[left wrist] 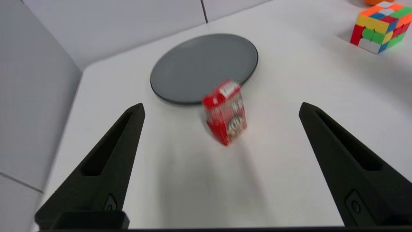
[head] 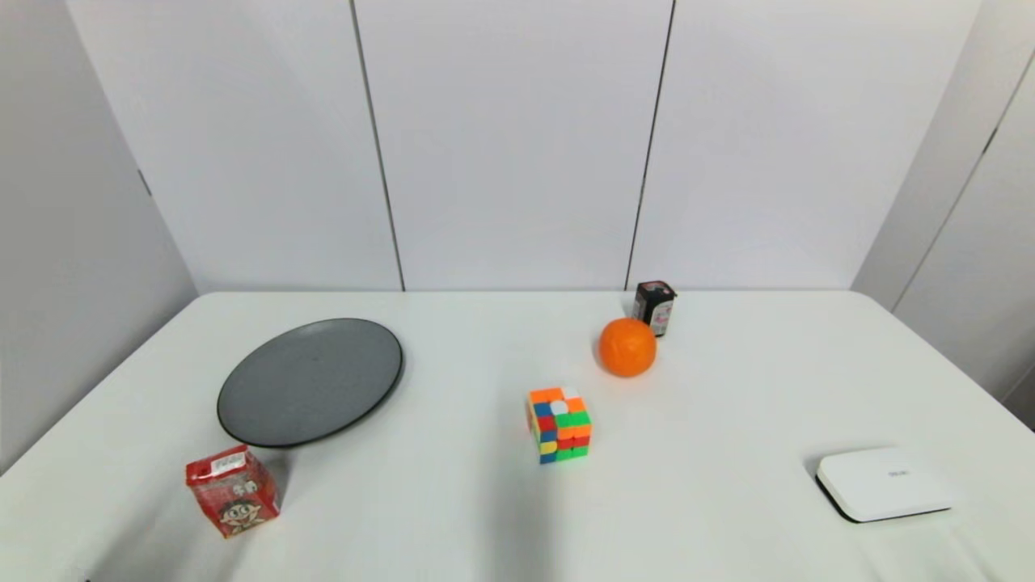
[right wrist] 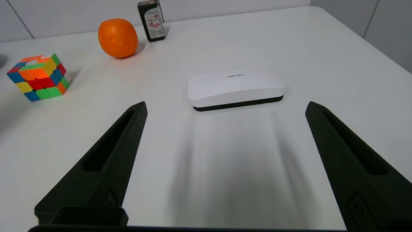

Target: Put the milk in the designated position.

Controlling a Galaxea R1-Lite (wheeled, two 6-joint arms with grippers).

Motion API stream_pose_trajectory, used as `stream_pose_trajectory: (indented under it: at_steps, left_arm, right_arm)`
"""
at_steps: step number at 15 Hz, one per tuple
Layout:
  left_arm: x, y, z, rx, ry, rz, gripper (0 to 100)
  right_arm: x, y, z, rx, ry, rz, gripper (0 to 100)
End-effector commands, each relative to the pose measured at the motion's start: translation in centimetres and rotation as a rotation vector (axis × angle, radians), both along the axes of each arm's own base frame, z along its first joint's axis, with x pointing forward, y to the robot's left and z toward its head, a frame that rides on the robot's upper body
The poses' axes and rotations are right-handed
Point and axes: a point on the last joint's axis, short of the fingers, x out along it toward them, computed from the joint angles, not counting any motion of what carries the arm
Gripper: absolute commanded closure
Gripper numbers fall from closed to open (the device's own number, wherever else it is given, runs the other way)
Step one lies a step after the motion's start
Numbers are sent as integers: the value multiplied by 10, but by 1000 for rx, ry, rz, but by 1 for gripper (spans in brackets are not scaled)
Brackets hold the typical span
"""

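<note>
Left gripper [left wrist: 222, 108] hangs above the near left part of the white table [head: 728, 501], fingers [left wrist: 128, 129] spread wide, nothing between them. The milk [left wrist: 225, 112] stands upright on the tabletop ahead of this gripper, roughly in line with the gap between its fingers and apart from both. It is a small red carton, white label on top, cartoon face on the front in the head view.

Just beyond the milk, farther from the left gripper, lies the round dark grey plate [left wrist: 199, 64]. Plate holds nothing; its near rim is close behind the carton, and I cannot tell whether the two touch.

Right gripper [right wrist: 227, 106] hangs over the near right part of the table, fingers [right wrist: 132, 125] likewise spread wide and holding nothing. Directly ahead of it, clear of both fingers, a flat white box with a black base [right wrist: 236, 87] lies closed; contents not visible.

Farther out from the right gripper, toward the middle of the table: a Rubik's cube [right wrist: 37, 77], an orange [right wrist: 117, 37], and beside the orange a small dark carton [right wrist: 151, 21] standing upright near the back wall, closed

Neither arm shows in the head view
</note>
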Motion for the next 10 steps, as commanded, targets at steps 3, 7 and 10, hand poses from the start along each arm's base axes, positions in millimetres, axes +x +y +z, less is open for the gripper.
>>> stream_pose_trajectory:
  at_steps: [3, 7, 10]
  left_arm:
    - [-18, 3, -64, -75, -69, 136, 0]
    - [-13, 4, -72, -154, -96, 201, 0]
    - [-13, 4, -72, -260, -88, 224, 0]
  right_arm:
    - [0, 0, 0, 0, 1, -1, 0]
    - [0, 0, 0, 0, 1, -1, 0]
    - [0, 0, 0, 0, 1, -1, 0]
